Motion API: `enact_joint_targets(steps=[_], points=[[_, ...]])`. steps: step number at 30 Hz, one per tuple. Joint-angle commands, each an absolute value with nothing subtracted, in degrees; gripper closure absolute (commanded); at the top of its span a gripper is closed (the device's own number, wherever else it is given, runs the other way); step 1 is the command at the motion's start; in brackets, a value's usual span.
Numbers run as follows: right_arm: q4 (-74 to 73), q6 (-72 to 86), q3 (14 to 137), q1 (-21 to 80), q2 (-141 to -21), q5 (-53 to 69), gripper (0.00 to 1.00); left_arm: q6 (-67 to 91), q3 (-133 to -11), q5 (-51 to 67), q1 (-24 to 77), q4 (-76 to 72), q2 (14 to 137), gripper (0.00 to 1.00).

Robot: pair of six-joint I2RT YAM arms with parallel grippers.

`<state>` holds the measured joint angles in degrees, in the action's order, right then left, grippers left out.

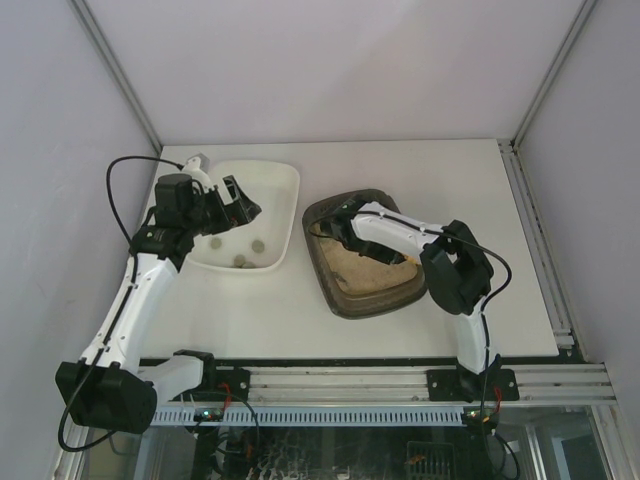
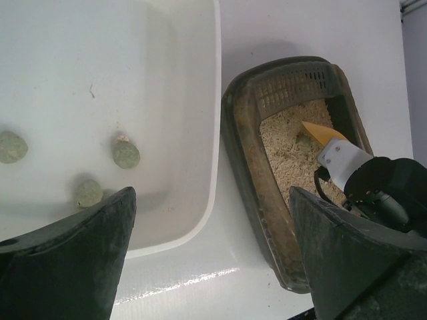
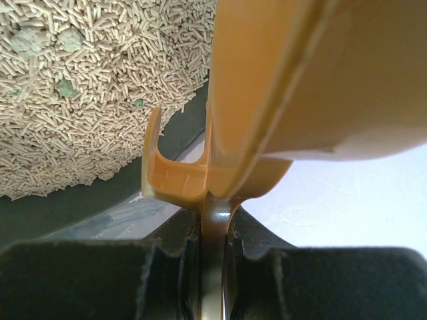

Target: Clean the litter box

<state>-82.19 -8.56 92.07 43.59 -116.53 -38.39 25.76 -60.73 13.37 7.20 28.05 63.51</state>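
Observation:
The dark brown litter box (image 1: 340, 300) sits right of centre with tan litter (image 1: 365, 270) inside; it also shows in the left wrist view (image 2: 241, 127). My right gripper (image 1: 342, 228) is at its right side and is shut on the handle of an orange scoop (image 3: 267, 87). The scoop's tip (image 2: 321, 132) lies over the litter next to a greenish clump (image 2: 304, 142). More green clumps (image 3: 30, 40) lie in the pellets. My left gripper (image 1: 238, 205) hovers open and empty over the white tray (image 1: 285, 180).
The white tray (image 2: 215, 100) holds four greenish clumps (image 2: 125, 154) and stands just left of the litter box. Bare tabletop (image 2: 220, 267) lies between the two trays. The enclosure walls close in on the left, back and right.

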Motion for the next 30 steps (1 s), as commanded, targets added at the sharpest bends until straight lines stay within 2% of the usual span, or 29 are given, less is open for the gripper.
enact_joint_targets(steps=[1,5,9,19,24,30], points=[[-85.50,-8.74,90.58,42.48,-112.41,-42.18,1.00,24.79,-59.16,15.49,6.91,27.40,62.69,0.00],[-85.85,-8.72,88.99,42.35,-111.84,-41.05,1.00,24.85,-58.77,16.62,6.84,27.57,62.33,0.00],[-86.07,-9.17,89.13,43.74,-113.24,-34.96,1.00,24.70,-58.71,17.42,6.79,27.89,62.01,0.00],[-83.66,-9.11,96.70,46.85,-119.78,-20.04,1.00,24.17,-59.11,18.45,5.83,29.22,61.11,0.00],[-81.66,-7.74,96.74,44.94,-120.51,-14.73,1.00,24.35,-59.19,18.72,5.50,29.31,61.71,0.00],[-79.52,-5.54,98.07,39.87,-123.11,-2.84,1.00,24.45,-59.06,18.81,5.23,29.56,62.31,0.00]])
